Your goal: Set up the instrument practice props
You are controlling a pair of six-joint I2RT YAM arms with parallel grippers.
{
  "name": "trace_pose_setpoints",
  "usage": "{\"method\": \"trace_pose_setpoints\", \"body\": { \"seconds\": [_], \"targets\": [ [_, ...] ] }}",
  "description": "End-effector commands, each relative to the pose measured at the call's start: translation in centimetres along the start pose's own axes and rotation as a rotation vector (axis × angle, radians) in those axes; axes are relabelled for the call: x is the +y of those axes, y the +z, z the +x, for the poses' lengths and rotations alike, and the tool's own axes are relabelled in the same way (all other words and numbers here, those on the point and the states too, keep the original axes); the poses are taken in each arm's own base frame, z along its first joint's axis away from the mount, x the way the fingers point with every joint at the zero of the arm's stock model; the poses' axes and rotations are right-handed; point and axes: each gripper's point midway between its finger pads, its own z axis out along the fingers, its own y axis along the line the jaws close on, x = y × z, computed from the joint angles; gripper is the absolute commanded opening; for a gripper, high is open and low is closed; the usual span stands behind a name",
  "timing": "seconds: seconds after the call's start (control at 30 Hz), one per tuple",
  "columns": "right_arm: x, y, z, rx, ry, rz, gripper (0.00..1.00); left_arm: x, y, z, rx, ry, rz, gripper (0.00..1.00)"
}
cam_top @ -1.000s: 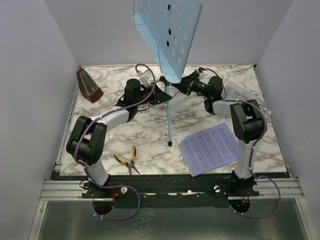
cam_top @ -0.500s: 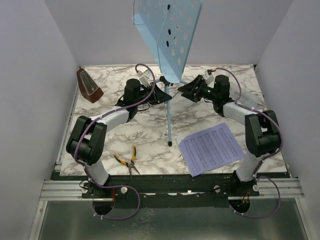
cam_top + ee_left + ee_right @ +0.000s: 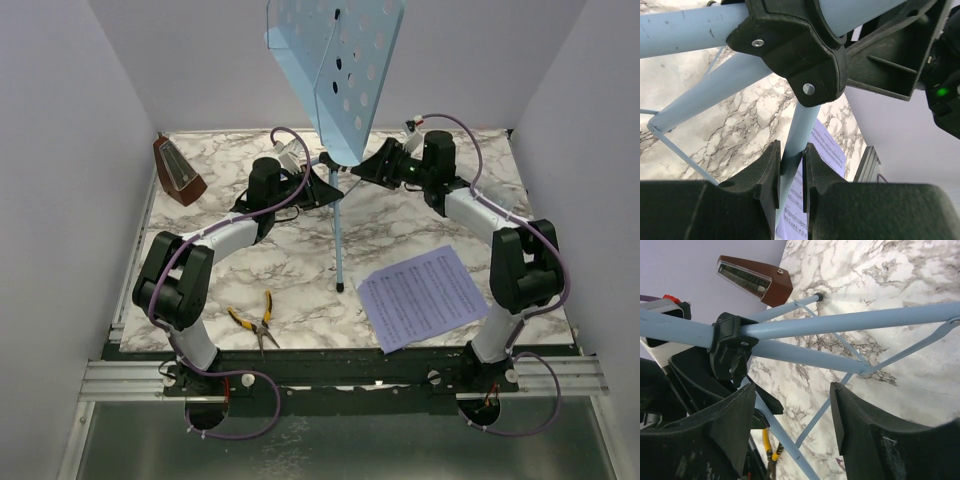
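Note:
The light blue music stand point(image 3: 345, 60) stands at the rear middle of the table, its perforated desk high in the top view. My left gripper point(image 3: 791, 165) is shut on one of its blue tubes point(image 3: 796, 132), just below the black hub point(image 3: 790, 45). My right gripper point(image 3: 792, 410) is open beside the hub point(image 3: 730, 345) with a blue tube of the stand showing between its fingers, and the stand's legs point(image 3: 840, 325) cross in front of it. The sheet of music point(image 3: 420, 295) lies flat at the near right. The brown metronome point(image 3: 178, 172) stands at the far left by the wall.
Yellow-handled pliers point(image 3: 255, 318) lie near the front edge, left of the middle. One stand leg reaches forward to a black foot point(image 3: 339, 287). White walls close in the left, right and rear of the marble table point(image 3: 290, 270).
My right gripper has opened and let go of the stand, and it has turned to a new angle. The left gripper and the stand have not moved.

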Motion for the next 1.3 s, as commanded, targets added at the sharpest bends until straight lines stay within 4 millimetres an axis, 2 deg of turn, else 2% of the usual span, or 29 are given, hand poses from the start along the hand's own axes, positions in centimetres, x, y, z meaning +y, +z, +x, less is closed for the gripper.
{"method": "trace_pose_setpoints", "body": {
  "seconds": [0.0, 0.13, 0.43, 0.5, 0.6, 0.63, 0.67, 0.7, 0.8, 0.87, 1.07, 1.17, 1.27],
  "targets": [
    [1.7, 1.0, -1.1, 0.0, 0.089, -0.089, 0.63, 3.8, -0.7, 5.2, 0.147, -0.172, -0.129, 0.0],
    [2.3, 1.4, -1.1, 0.014, 0.152, -0.136, 0.54, 3.7, -0.7, 5.3, 0.152, -0.18, -0.126, 0.0],
    [3.3, 0.8, -1.5, -0.032, 0.195, -0.178, 0.54, 3.3, -0.8, 4.9, 0.142, -0.178, -0.119, 0.01],
    [3.2, 0.9, -0.7, -0.032, 0.159, -0.166, 0.57, 3.4, -1.0, 4.4, 0.127, -0.184, -0.124, 0.11],
    [1.8, 1.2, 1.2, -0.017, 0.079, -0.063, 0.65, 3.6, -1.9, 2.5, 0.083, -0.208, -0.131, 0.42],
    [1.3, 1.1, 1.6, -0.024, 0.05, -0.022, 0.66, 3.8, -2.3, 1.9, 0.064, -0.216, -0.137, 0.5],
    [0.8, 0.9, 2.0, -0.028, 0.03, 0.014, 0.68, 4.0, -2.8, 1.1, 0.04, -0.217, -0.145, 0.66],
    [0.6, 0.6, 2.1, -0.041, 0.003, 0.043, 0.69, 4.2, -3.3, 0.5, 0.018, -0.218, -0.152, 0.74],
    [0.6, -0.2, 2.6, -0.059, -0.071, 0.102, 0.7, 4.9, -4.7, -1.6, -0.042, -0.227, -0.171, 0.8],
    [1.0, 0.0, 3.8, -0.06, -0.128, 0.14, 0.7, 5.7, -5.8, -3.0, -0.086, -0.248, -0.189, 0.86],
    [1.7, 2.0, 9.6, -0.067, -0.312, 0.308, 0.71, 8.9, -9.1, -6.6, -0.216, -0.275, -0.263, 0.87],
    [-0.3, 2.5, 11.5, -0.09, -0.438, 0.549, 0.71, 9.9, -9.7, -7.2, -0.239, -0.256, -0.293, 0.87],
    [-3.0, 1.9, 11.7, -0.117, -0.518, 0.787, 0.68, 10.8, -9.9, -7.2, -0.252, -0.258, -0.319, 0.86]
  ]
}}
